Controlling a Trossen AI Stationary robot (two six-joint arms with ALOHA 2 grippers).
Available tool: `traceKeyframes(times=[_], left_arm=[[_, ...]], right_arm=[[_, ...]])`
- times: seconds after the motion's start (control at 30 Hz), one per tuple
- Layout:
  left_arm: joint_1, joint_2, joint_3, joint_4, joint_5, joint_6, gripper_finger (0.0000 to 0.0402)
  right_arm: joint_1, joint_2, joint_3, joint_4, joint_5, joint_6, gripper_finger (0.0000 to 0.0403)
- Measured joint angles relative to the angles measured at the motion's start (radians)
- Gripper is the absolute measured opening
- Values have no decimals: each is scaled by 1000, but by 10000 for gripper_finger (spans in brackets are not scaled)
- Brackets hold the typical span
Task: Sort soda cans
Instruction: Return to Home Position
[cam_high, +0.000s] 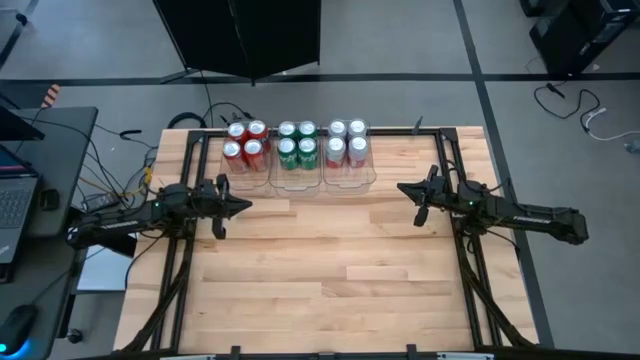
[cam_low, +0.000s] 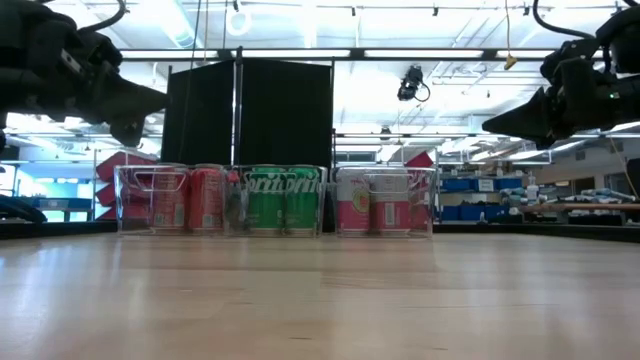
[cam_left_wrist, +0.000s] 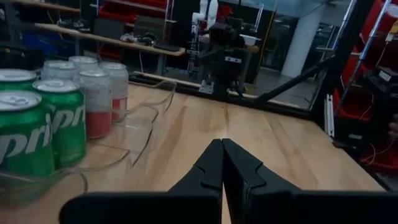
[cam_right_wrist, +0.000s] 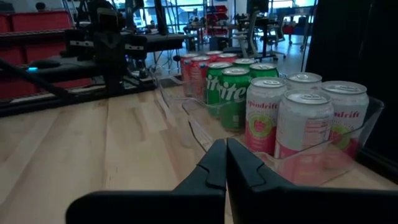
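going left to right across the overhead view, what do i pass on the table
red cans → green cans → white cans → right gripper; the left gripper overlaps the red cans' span, so it is left unplaced

Three bins stand side by side in a row along the far edge of the surface (cam_high: 330, 270): left bin (cam_high: 247, 180), middle bin (cam_high: 297, 182), right bin (cam_high: 349, 180). Each holds four upright in a two-by-two block: the left soda cans (cam_high: 245, 141), the middle soda cans (cam_high: 297, 142), the right soda cans (cam_high: 347, 141) (every block sits in the back half of its bin). The left end effector (cam_high: 243, 205) hangs above the surface just in front of the left bin. The right end effector (cam_high: 405, 190) hangs just right of the right bin's front corner, well apart from the left one.
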Motion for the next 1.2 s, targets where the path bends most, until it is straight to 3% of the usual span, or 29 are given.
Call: traceKeyframes(times=[1.2], left_arm=[[0, 0, 0, 28, 2, 7, 5]], right_arm=[[0, -1, 0, 0, -1, 0, 0]])
